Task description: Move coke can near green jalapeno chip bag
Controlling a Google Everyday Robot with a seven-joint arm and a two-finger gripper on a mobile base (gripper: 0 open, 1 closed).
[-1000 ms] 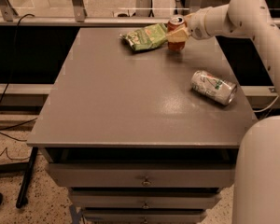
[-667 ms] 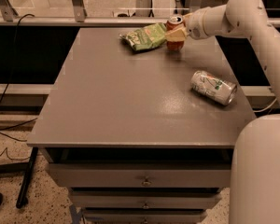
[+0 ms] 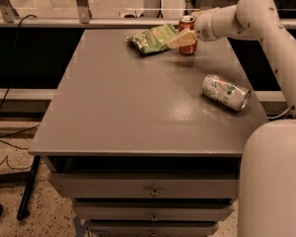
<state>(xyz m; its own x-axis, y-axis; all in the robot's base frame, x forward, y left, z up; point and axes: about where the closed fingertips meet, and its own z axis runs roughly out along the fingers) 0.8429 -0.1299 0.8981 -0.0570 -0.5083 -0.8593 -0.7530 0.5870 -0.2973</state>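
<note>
The coke can (image 3: pixel 187 22) stands upright on the grey table (image 3: pixel 138 107) at its back edge. It is just right of the green jalapeno chip bag (image 3: pixel 150 38), which lies flat and crumpled. My gripper (image 3: pixel 184 37) reaches in from the right and sits at the can's middle. A cream part of it crosses the can's front, on the side facing the bag. The can's red top and base show above and below it.
A silver-and-green can (image 3: pixel 226 92) lies on its side near the table's right edge. My white arm (image 3: pixel 266 28) arches over the back right corner. My base (image 3: pixel 274 181) stands against the front right. Drawers sit under the table top.
</note>
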